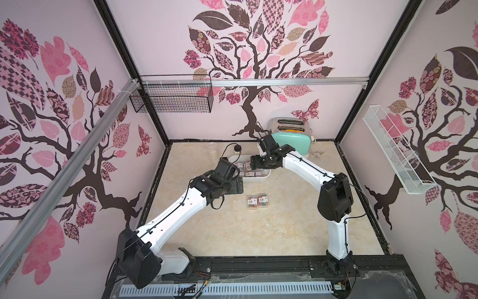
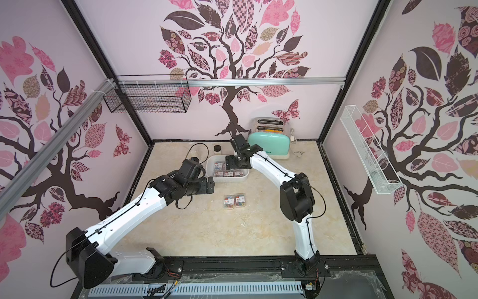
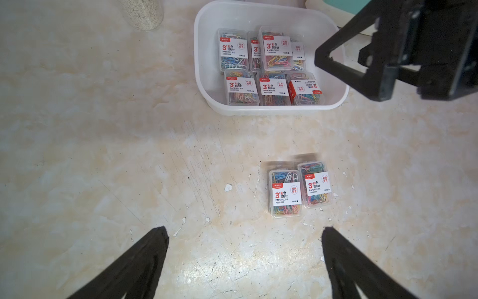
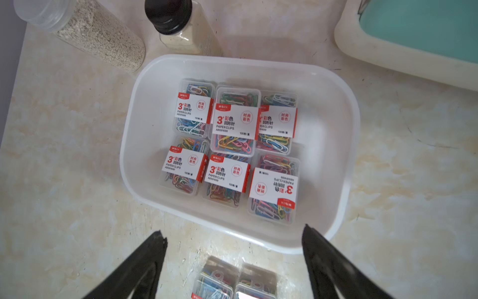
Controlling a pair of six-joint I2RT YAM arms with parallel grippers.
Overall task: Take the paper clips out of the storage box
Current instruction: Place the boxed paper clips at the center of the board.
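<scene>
Seven small clear plastic rectangular cases of multicoloured paper clips (image 4: 234, 121), each with a white label and red mark, lie inside the white rounded-rectangular plastic storage box (image 4: 331, 129). Six lie flat in two rows and one rests on top of the far row. Two more such cases (image 3: 285, 194) (image 3: 316, 187) lie side by side, touching, on the beige marble-pattern tabletop (image 1: 258, 233), near the box's front wall.

The right gripper (image 4: 232, 230) hangs above the box's near rim, jaws spread and empty. The right arm rises steeply from its base to a high elbow, and its forearm slopes down and inward to the box.

The left gripper (image 3: 243, 230) hangs over bare tabletop, jaws spread wide and empty, with the two loose cases just ahead of it. The left arm reaches low and forward, its wrist near the box's left corner.

Behind the box stand a clear jar of pale grain (image 4: 101, 36), a black-capped bottle (image 4: 178, 23) and a mint-green toaster (image 1: 292, 142).
</scene>
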